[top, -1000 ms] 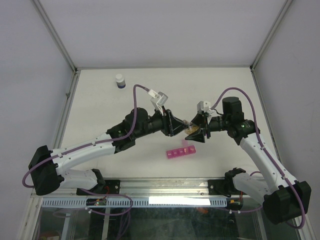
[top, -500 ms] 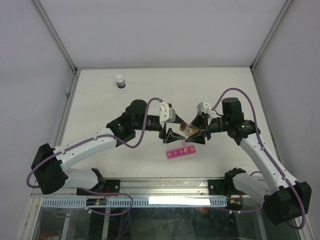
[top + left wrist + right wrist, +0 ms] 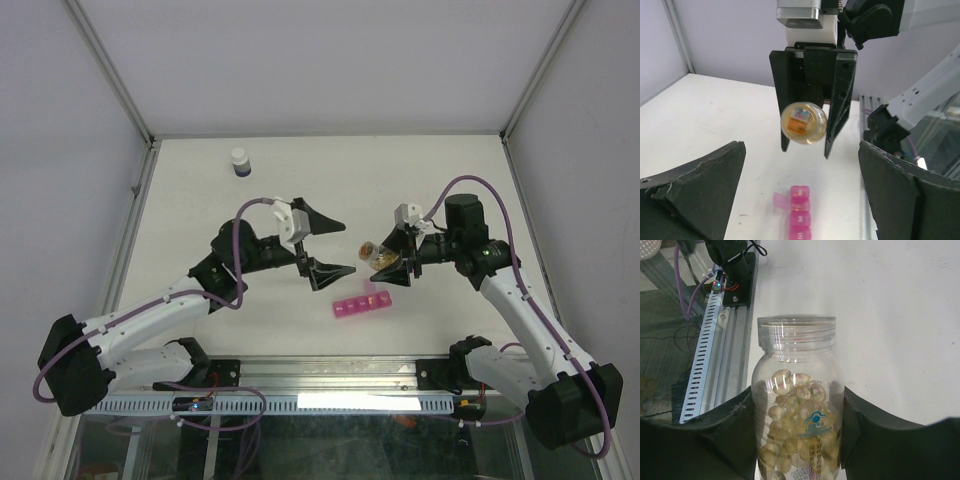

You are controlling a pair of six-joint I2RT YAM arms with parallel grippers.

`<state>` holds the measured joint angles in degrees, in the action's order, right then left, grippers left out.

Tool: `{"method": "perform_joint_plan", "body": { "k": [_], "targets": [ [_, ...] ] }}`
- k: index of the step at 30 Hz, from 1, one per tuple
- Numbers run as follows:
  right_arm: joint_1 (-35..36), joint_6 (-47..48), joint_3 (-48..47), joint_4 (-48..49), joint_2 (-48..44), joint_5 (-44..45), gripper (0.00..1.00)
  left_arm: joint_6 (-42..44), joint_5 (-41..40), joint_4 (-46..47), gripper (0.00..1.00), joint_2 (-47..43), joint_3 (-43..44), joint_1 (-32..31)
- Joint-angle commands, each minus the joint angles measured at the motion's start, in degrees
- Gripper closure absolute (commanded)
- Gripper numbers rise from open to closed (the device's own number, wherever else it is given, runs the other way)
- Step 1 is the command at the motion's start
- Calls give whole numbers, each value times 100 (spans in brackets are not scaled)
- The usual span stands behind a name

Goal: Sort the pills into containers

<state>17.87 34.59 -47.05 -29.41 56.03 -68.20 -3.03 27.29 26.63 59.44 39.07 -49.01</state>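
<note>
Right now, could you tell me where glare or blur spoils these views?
Right wrist view: bright streaks glare across the bottle neck, pills inside sharp. Left wrist view: that bottle looks crisp. Top external view: even light, one bright strip on the front rail.

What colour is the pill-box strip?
Pill-box strip: bright pink, best in the left wrist view.

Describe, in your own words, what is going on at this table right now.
The right gripper holds a clear pill bottle on its side in the air, near the pink pill box that lies on the table. The left gripper faces the bottle's end with its jaws wide open, apart from it and holding nothing. A small white-capped bottle stands untouched at the far left of the table.
</note>
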Motion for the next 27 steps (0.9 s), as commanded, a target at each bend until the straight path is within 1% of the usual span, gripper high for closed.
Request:
{"method": "perform_joint_plan", "body": {
  "k": [1,2,3,4,5,6,8,10,12,16,21,27],
  "targets": [
    [-20,22,-281,245,-130,-92,100,-2068,-798,1686,1,-570,-980,7],
    [-16,22,-279,250,-121,-88,100,-2555,-981,1707,1,-593,-1015,6],
    [-20,22,-279,251,-109,-91,100,-2975,-1195,1500,3,-595,-938,-5],
    [-20,22,-279,251,-100,-90,100,-3304,-1421,1227,5,-581,-811,-60],
    [-20,18,-274,251,-101,-89,100,-3447,-1690,804,7,-568,-602,-181],
    [-19,16,-277,251,-101,-81,100,-3406,-2088,367,7,-547,-369,-403],
    [-27,13,-279,251,-101,-81,100,-3047,-3018,-522,8,-461,137,-953],
    [-28,13,-279,251,-101,-81,100,-2869,-3624,-1140,9,-262,567,-1268],
    [-37,5,-270,258,-101,-79,100,-2752,-3970,-1541,10,-17,883,-1425],
    [-33,4,-271,260,-84,-91,100,-2621,-4026,-1784,11,369,1234,-1538],
    [-36,3,-274,260,-83,-95,100,-2482,-3991,-1947,17,696,1578,-1583],
    [-36,4,-270,261,-89,-95,100,-2438,-3672,-1982,30,937,1760,-1584]
  ]
}}
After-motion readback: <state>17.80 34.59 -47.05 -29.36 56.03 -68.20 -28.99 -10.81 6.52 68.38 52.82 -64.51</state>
